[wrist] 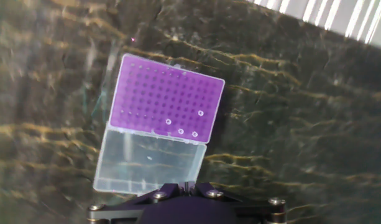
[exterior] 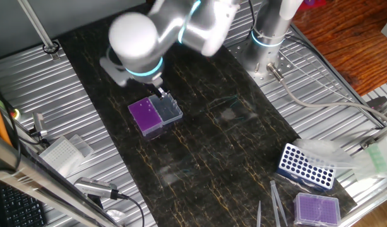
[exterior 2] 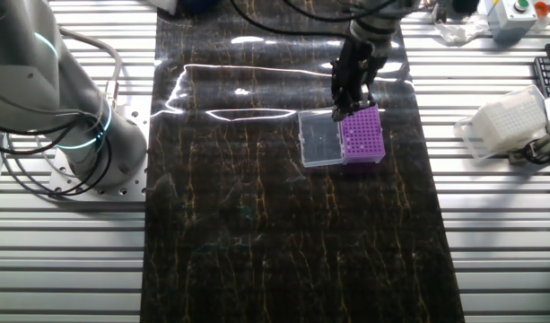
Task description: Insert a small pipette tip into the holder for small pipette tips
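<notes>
Your black two-finger gripper hovers over the deep-purple gridded rack and its clear open lid, mid dark mat. Fingers closed; whether they hold the clear tip: cannot tell. Misalignment risks jamming against the grid.

Legible text, labels, brands, numbers, signs: none readable in any view; no markings resolve on racks or equipment.

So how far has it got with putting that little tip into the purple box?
The purple rack lies open, its clear lid folded flat, and a few holes already seem filled. The gripper hovers over the rack's edge. Whether it holds a tip is too small to see. Lowering one into a hole remains.
</notes>
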Action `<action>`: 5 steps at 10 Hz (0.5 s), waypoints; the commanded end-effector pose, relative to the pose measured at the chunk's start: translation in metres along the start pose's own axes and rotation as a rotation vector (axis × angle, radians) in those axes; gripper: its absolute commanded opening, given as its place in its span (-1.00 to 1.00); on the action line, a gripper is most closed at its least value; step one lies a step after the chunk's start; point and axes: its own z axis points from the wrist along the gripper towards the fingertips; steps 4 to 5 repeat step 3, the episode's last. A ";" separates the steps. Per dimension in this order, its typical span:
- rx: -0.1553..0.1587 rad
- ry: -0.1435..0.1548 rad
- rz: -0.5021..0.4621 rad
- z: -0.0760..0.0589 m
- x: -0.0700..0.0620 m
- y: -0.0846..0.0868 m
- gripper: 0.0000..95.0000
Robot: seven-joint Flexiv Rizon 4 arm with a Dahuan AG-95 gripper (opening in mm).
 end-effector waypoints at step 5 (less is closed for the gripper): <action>-0.096 -0.017 0.242 -0.009 0.009 0.005 -1.00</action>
